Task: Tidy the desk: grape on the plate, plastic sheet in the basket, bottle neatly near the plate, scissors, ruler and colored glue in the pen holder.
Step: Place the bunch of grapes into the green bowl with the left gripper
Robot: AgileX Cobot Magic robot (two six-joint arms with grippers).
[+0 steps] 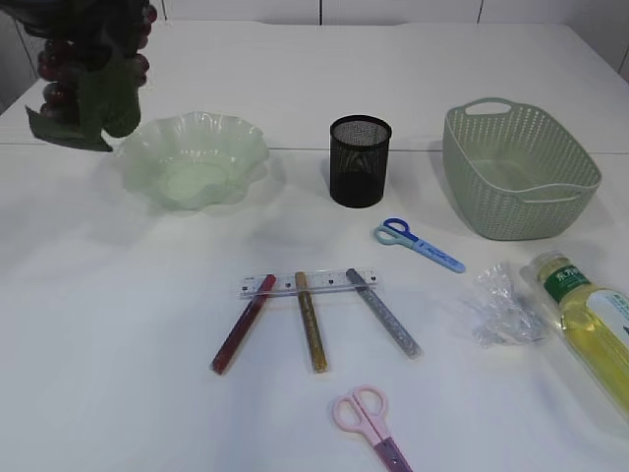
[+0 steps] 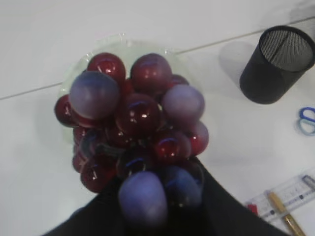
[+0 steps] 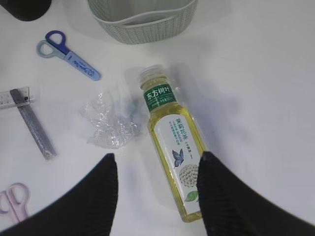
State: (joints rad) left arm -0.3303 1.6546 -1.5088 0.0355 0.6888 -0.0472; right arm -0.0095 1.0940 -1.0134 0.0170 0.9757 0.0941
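While my left gripper (image 2: 147,216) hangs clamped on the grapes (image 2: 133,123) over the plate (image 1: 194,160) at upper left, nothing's tidied yet. My right gripper (image 3: 155,189), jaws wide and empty, hovers over the bottle (image 3: 172,147); sheet (image 1: 501,307), scissors (image 1: 418,243), ruler (image 1: 310,282) and glue (image 1: 313,321) all sit on the desk, holder (image 1: 360,160) and basket (image 1: 516,167) empty.

Pen holder (image 1: 360,160) between plate (image 1: 197,157) left, basket (image 1: 516,172) right

The exterior view looks down at a slant across the worktop (image 1: 118,393) toward the pen holder (image 1: 360,160) at its middle. The left wrist view looks steeply down from close above, left of that pen holder (image 2: 278,64) — grapes fill it. The right wrist view looks down right of it — both share the blue scissors (image 3: 69,55).
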